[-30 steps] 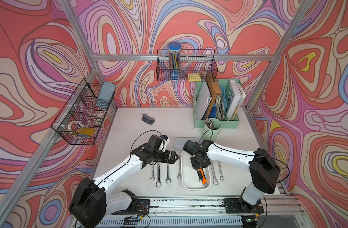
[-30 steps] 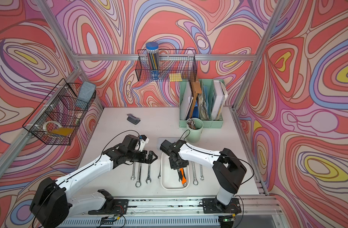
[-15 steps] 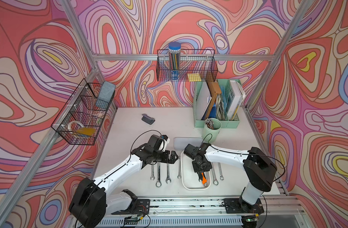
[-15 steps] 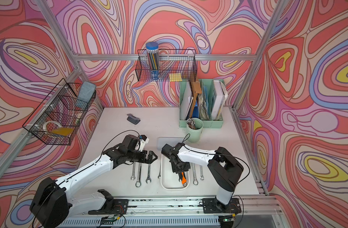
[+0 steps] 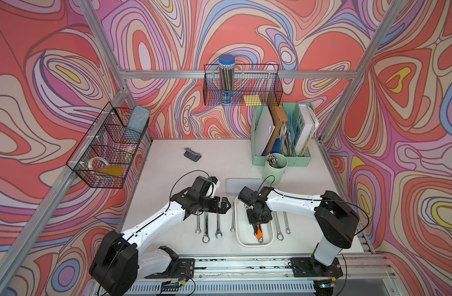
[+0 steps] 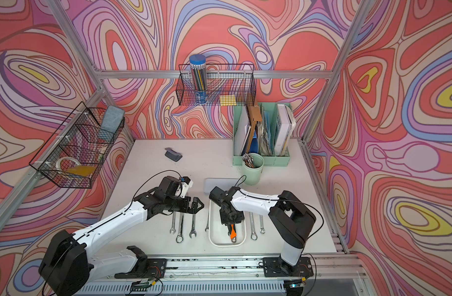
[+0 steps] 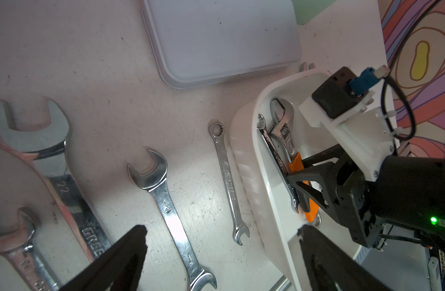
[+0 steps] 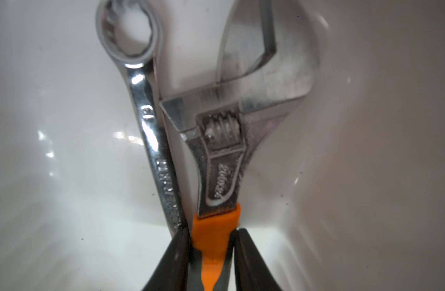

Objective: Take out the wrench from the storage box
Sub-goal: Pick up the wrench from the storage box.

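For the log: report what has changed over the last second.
The right gripper pushed lower into the storage box and narrowed its jaws onto the orange handle of the adjustable wrench, which lies in the box, not lifted. The left gripper stayed open over the loose wrenches; the wrenches in the box shifted a little.

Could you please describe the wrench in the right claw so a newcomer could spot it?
Find the shallow white storage box at the front of the table, among loose wrenches. Inside, the right claw pinches the adjustable wrench. Unlike the plain steel combination wrench beside it, it has an orange handle and a thumbwheel.
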`<state>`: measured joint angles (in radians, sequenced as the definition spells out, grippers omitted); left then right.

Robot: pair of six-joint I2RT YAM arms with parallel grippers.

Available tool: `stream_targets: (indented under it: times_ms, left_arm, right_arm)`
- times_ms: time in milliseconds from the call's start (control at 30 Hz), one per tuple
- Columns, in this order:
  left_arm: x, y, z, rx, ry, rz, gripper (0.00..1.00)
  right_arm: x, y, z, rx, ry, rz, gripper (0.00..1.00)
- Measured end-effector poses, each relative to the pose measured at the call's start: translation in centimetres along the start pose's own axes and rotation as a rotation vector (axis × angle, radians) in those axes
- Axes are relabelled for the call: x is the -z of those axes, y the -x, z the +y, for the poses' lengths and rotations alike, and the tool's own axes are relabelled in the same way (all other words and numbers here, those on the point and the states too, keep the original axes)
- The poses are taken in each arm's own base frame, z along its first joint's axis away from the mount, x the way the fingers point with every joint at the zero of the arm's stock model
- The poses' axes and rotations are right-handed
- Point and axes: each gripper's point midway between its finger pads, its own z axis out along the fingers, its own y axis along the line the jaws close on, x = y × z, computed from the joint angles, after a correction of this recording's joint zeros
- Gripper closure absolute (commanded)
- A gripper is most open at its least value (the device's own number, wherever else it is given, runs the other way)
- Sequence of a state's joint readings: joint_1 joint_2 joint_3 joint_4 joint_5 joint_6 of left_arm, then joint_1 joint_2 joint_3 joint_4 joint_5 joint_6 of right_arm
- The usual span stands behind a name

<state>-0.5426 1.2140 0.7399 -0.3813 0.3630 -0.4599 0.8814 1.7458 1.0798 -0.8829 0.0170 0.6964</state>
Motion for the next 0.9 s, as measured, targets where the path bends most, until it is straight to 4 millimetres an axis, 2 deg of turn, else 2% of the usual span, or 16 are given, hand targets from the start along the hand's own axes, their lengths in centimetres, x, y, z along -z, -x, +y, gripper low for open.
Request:
stream_targets:
  times_ms: [233,333,667,800,900]
  left_arm:
    - [0.0,0.0,0.0,0.000,0.000,0.000,0.01]
    - [0.0,0.0,0.0,0.000,0.000,0.000,0.01]
    - [-0.4,-0.2,0.2,0.006,0.006,0.016,0.01]
    - [-0.5,-0.3,0.3,0.007,0.008,0.020,0.01]
    - [-0.6,-0.4,0.4,0.008,0.009,0.023,0.01]
  right_arm:
    - [0.0,0.1,-0.8,-0.019,-0.035,-0.006,0.65]
    - [-0.7,-0.1,-1.6,-0.046,-0.033,0.001,0.64]
    - [-0.7,0.2,-1.8,-0.092,0.031,0.008,0.64]
    - [-0.8,0.3,-1.8,-0.086,0.016,0.015,0.72]
    - [-0.8,0.4,-1.9,-0.079,0.010,0.013,0.82]
